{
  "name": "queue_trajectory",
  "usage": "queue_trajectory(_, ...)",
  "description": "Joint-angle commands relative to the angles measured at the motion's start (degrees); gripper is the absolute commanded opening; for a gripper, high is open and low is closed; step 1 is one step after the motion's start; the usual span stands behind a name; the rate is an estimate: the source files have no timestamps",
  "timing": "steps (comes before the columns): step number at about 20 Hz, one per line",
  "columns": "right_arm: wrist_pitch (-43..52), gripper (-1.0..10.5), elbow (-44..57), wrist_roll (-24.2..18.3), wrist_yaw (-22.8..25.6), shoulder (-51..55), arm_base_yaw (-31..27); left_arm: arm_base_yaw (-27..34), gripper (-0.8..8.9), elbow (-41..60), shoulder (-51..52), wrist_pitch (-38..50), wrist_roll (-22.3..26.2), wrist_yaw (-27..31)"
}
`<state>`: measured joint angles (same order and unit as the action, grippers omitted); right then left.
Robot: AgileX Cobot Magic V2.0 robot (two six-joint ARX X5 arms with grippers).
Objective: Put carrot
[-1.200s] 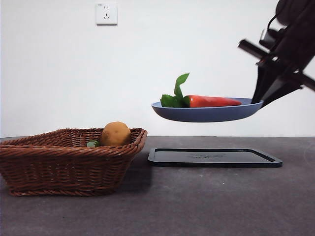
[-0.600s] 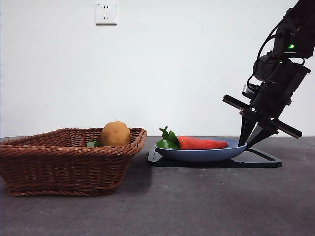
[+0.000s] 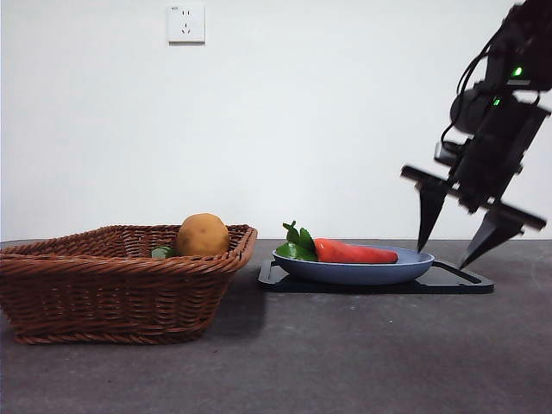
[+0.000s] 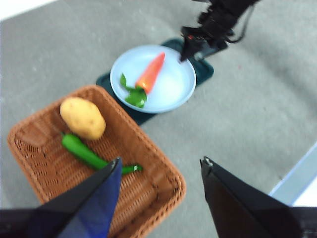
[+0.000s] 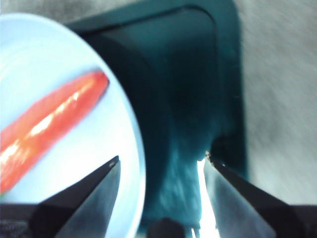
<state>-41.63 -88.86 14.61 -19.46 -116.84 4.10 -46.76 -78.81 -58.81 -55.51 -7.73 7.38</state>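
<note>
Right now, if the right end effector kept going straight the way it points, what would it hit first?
Probably the plate rim: the open right end effector straddles it, with the dark tray just beyond. Depth is unclear, so the tray could come first.

An orange-red tapered carrot (image 3: 355,253) with green leaves, pale blue round plate (image 3: 405,269), black flat tray (image 3: 461,280), brown woven wicker basket (image 3: 112,289), tan-yellow potato (image 3: 203,235), dark grey desk (image 3: 345,354).
</note>
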Motion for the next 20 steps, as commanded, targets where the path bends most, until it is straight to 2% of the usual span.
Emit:
queue_trajectory(1,-3.3,2.2,-1.3,-3.4,0.1,4.1,-0.4,0.3,2.55,-0.9,-0.8,2.1,2.9,0.6)
queue_trajectory(2,-5.4,1.7,-1.3,-4.9,0.0,6.2,-0.4,0.7,2.12,-0.9,-1.1,2.9,4.0,1.7)
queue_trajectory(5,-12.5,0.1,-1.3,-8.9,0.1,13.2,0.0,2.0,0.0,-0.9,-2.5,5.6,7.8,9.1)
queue_trajectory(8,-19.2,0.1,-1.0,-12.2,1.9,20.8,2.5,4.9,0.06,-0.7,-4.6,7.9,9.9,11.3)
queue_trajectory(11,-18.1,0.1,2.7,-12.6,9.1,31.2,7.1,10.9,0.06,1.3,-5.0,8.1,12.0,11.0)
queue_trajectory(14,-9.4,0.1,10.5,-12.6,16.1,43.8,12.1,17.5,0.06,7.2,-1.4,14.5,12.4,8.9)
queue_trajectory(17,4.2,0.1,23.0,-12.5,21.8,57.5,17.6,23.2,0.06,17.9,6.1,26.5,12.3,3.5)
queue_trajectory(20,18.2,0.1,38.0,-12.6,28.2,70.8,21.1,25.5,0.06,32.8,14.9,40.5,11.8,2.7)
